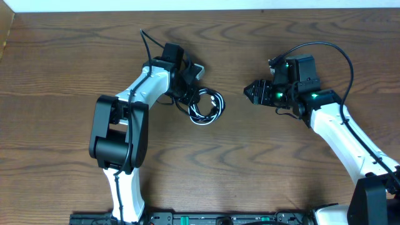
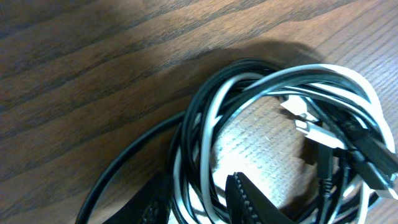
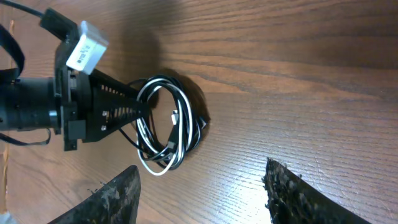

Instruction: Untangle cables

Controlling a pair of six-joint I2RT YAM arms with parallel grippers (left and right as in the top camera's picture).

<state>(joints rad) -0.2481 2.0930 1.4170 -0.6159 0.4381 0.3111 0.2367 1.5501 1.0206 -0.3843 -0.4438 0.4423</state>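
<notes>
Near the middle of the wooden table (image 1: 281,175), a little toward the left arm, we see the cables (image 1: 219,106) lying as one small flat coil. They are wound together: the white cable (image 2: 336,71) and the black cable (image 2: 198,102) run side by side around the same ring and cross each other several times. Inside the ring, a white plug (image 2: 314,130) and a black plug (image 2: 373,160) lie close to each other.

The left gripper (image 3: 142,104) is at the edge of the coil nearest to its own arm. Its fingers (image 2: 249,202) stand one on each side of a bundle of black and white strands. The strands fill the gap between them, so we read it as pinching the cables there.

The right gripper (image 1: 248,92) is well apart from the coil, to its right, and it points toward it. Its two fingers are spread wide, with only bare wood between them, and it holds nothing
</notes>
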